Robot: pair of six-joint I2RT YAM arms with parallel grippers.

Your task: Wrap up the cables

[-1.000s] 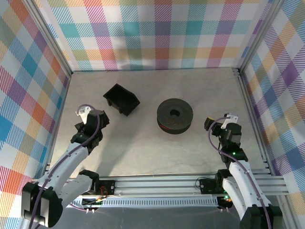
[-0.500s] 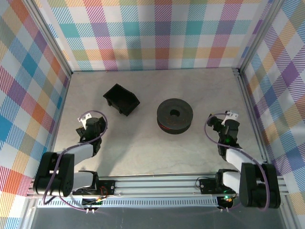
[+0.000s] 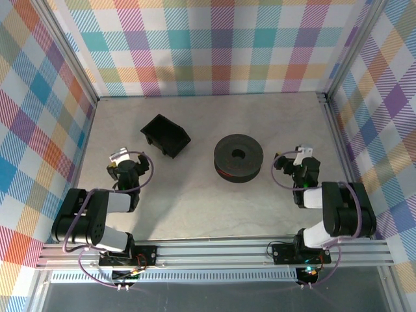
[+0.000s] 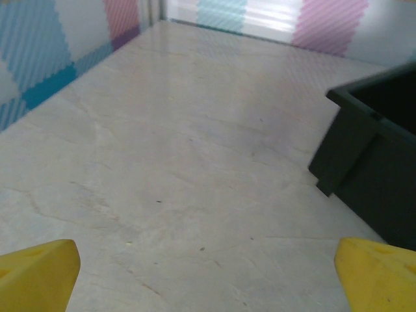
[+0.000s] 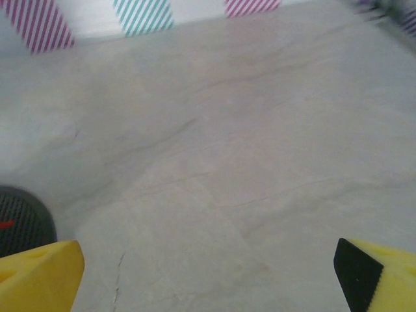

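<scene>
A black spool (image 3: 238, 157) lies flat mid-table, and a thin streak of red cable (image 3: 225, 173) shows at its near-left rim. The spool's edge (image 5: 21, 226) with a red fleck sits at the lower left of the right wrist view. My left gripper (image 3: 127, 170) is moving at the left, open, yellow fingertips (image 4: 36, 276) wide apart over bare table. My right gripper (image 3: 304, 170) is moving above the table, right of the spool and apart from it, also open with nothing between its fingers (image 5: 39, 276).
A black open bin (image 3: 166, 135) stands at the back left, and its corner (image 4: 370, 162) is close on the right in the left wrist view. Checked walls close in three sides. An aluminium rail (image 3: 214, 250) runs along the near edge.
Both arms have folded back onto themselves, and the grippers have sunk closer to the table. Both grippers stayed open. The spool and the bin have not moved.
</scene>
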